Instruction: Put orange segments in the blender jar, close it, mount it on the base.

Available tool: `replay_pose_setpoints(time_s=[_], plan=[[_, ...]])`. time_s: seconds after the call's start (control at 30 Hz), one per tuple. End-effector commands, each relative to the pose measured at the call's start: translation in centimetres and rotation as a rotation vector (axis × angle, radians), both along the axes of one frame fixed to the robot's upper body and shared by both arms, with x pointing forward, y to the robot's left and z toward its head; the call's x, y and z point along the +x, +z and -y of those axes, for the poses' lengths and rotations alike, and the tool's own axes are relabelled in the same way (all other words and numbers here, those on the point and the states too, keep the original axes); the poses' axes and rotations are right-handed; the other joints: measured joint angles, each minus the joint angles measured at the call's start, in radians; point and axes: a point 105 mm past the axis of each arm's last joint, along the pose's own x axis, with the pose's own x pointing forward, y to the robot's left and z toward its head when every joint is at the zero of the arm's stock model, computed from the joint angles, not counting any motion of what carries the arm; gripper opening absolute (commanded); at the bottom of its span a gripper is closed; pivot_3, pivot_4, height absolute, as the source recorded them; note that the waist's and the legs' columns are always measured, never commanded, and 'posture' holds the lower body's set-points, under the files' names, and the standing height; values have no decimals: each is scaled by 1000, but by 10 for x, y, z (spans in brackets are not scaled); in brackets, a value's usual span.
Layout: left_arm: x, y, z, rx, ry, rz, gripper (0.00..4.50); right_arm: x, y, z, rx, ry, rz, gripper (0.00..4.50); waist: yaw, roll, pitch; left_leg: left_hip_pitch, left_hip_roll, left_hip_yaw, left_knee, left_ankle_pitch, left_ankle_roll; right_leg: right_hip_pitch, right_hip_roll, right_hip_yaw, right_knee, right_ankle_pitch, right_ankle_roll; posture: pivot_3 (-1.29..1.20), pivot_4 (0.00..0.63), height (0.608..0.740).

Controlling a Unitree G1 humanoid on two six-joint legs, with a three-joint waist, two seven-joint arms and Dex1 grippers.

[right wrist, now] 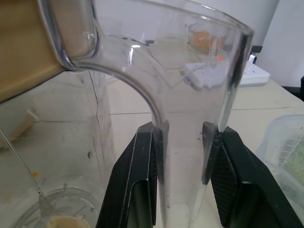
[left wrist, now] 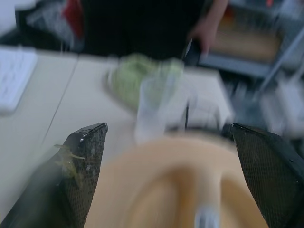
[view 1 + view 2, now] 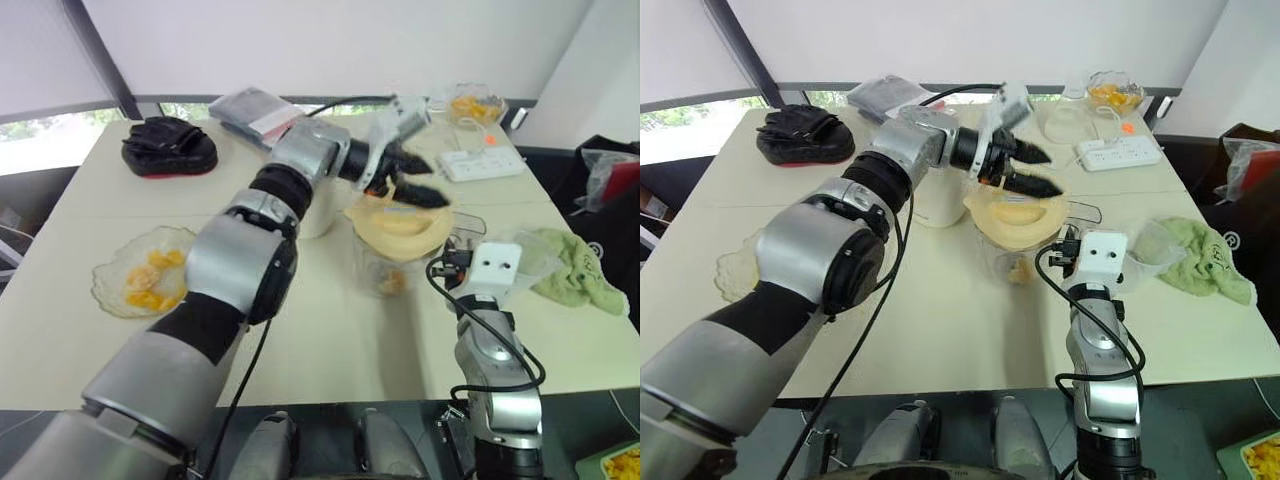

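The clear blender jar (image 3: 1006,262) stands mid-table with a few orange pieces (image 3: 392,283) at its bottom. A cream lid (image 3: 1015,222) rests on its mouth. My left gripper (image 3: 1053,172) hangs just over the lid, open, its fingers (image 2: 85,156) spread wide to either side of the lid (image 2: 175,190). My right gripper (image 1: 183,128) is shut on the jar's clear handle (image 1: 190,95), at the jar's right side. A glass plate of orange segments (image 3: 145,272) lies at the table's left.
A white cylinder (image 3: 935,205), partly hidden by my left arm, stands to the left of the jar. A power strip (image 3: 480,162) and a bowl of orange pieces (image 3: 475,105) sit at the back right. A green cloth (image 3: 580,270) and a clear tub (image 3: 1155,250) lie to the right.
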Motion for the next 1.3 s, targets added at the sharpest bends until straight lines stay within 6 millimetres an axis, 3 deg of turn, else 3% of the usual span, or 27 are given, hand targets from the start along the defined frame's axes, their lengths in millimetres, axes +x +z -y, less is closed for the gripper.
replay_pose_setpoints(time_s=[0.03, 0.3, 0.4, 0.57, 0.6, 0.67, 0.7, 0.8, 1.0, 1.13, 1.2, 1.3], plan=[[4, 44, -14, -174, 25, 28, 4308, -1, 16, -3, -7, 18, 64, 932, -6, 1, 1, 0, 0, 0, 0, 0, 0, 0, 0, 0, 0, 0, 0, 0, 150, 740], [15, 68, -56, -258, 92, 167, 4308, -1, 20, -3, 0, 37, 75, 932, -5, 1, 1, 1, 0, 0, 0, 0, 0, 0, 2, 1, 1, 0, 0, 0, 150, 740], [22, 60, -77, -231, 141, 221, 4308, -1, 24, -6, 12, 49, 94, 932, -6, 1, 1, 1, 0, 0, -1, 0, -1, 0, 1, 2, 1, 0, 0, 0, 150, 740], [20, 35, -133, -257, 259, 189, 4308, 3, 36, -9, 58, 73, 156, 932, -17, 3, 2, 2, 0, 0, -2, 1, -1, -2, 2, 6, 2, 1, -2, 0, 150, 740], [16, 32, -137, -269, 277, 173, 4308, 3, 37, -9, 59, 80, 161, 932, -18, 2, 3, 1, 0, 0, -3, 1, -2, -4, 2, 10, 3, 2, -3, 0, 150, 740], [4, 1, -157, -222, 363, 145, 4308, 7, 41, -9, 57, 100, 170, 932, -14, 1, 3, -2, 0, -1, -2, 1, -2, -7, 2, 11, 4, 2, -3, 0, 150, 740], [-8, -20, -166, -158, 377, 153, 4308, 10, 43, -9, 51, 112, 172, 932, -20, 2, 3, -2, 0, 0, -1, 1, -2, -9, 2, 12, 4, 2, -3, 0, 150, 740], [-44, -55, -177, -52, 382, 174, 4308, 17, 46, -6, 45, 140, 175, 932, -29, 2, 3, -2, -1, 1, -3, 1, -2, -12, 2, 16, 5, 2, -3, 0, 150, 740], [-88, -86, -199, -39, 575, 142, 4308, 35, 54, -4, 57, 200, 183, 932, -8, 2, 3, -3, 0, 2, 0, 2, -4, -11, 3, 16, 5, 5, -7, 0, 150, 740], [-101, -95, -203, -21, 654, 126, 4308, 43, 64, 3, 69, 213, 188, 932, 6, 3, 4, 3, 1, 3, -2, 0, 0, -8, 4, 15, 5, 5, -8, 0, 150, 740], [-106, -98, -205, -15, 678, 126, 4308, 48, 73, 5, 36, 215, 170, 932, 9, 3, 4, 3, 1, 2, -1, 0, 0, -7, 4, 14, 5, 5, -8, 0, 150, 740], [-110, -104, -208, -13, 724, 117, 4308, 56, 106, 8, 46, 211, 194, 932, 8, 5, 5, 3, 1, 3, 0, 0, -1, -7, 4, 14, 5, 6, -9, 0, 150, 740]])
